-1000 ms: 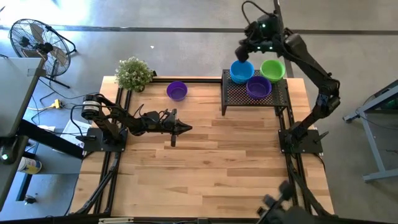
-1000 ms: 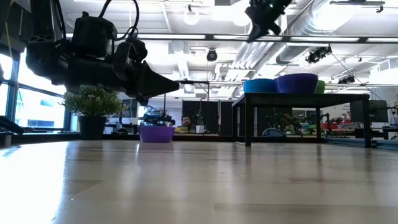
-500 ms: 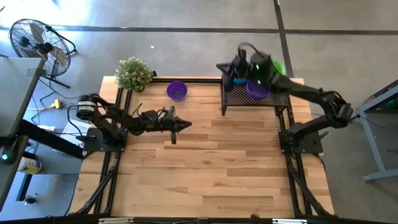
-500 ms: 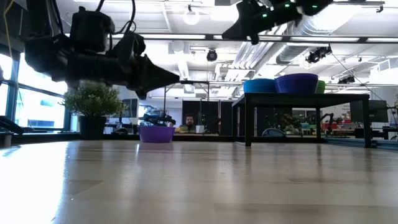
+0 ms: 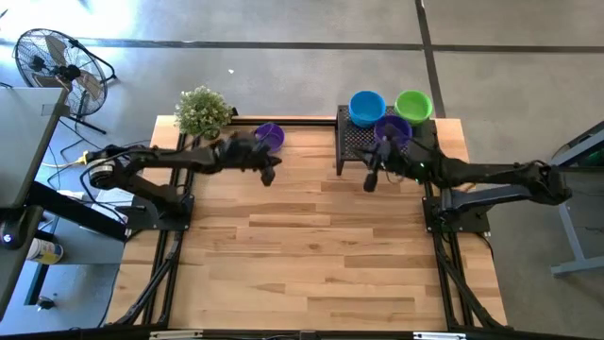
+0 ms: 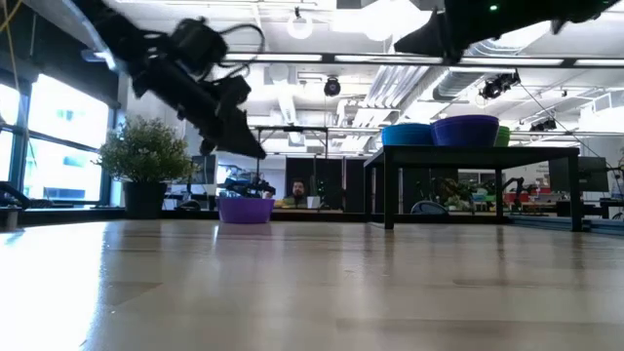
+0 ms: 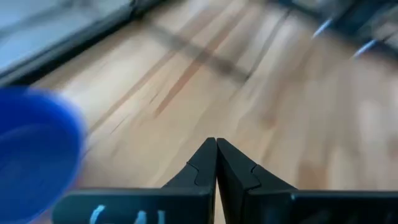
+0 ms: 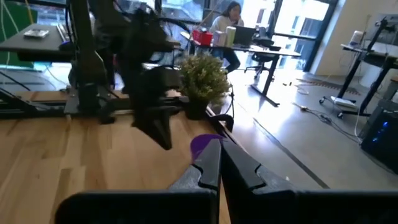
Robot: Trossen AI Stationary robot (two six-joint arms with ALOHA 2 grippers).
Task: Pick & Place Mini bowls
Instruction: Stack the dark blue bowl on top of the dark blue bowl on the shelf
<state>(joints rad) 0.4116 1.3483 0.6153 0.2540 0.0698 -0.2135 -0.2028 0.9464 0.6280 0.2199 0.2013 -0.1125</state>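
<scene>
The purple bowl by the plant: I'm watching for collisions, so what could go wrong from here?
The left gripper hangs shut just beside the purple bowl; arriving with jaws shut, it may shove the bowl toward the plant. The right gripper, also shut, is moving high above the level of the black stand and could clip it if it comes lower, shaking the three bowls above.

**Room around the rig**

Grey concrete floor [image 5: 283, 24] with dark seam lines running across it. Black pedestal fan [image 5: 52, 59] stands off the table's far-left corner. Grey desk edge [image 5: 24, 151] on the left side. Low view: open white ceiling [image 6: 322, 39] with exposed ducts [image 6: 507, 39] and round lamps, big bright window [image 6: 54, 146] on the left. Right wrist view: office desks, chairs, a seated person [image 8: 227, 25] at a workstation, daylight through windows [image 8: 305, 28] behind.
</scene>
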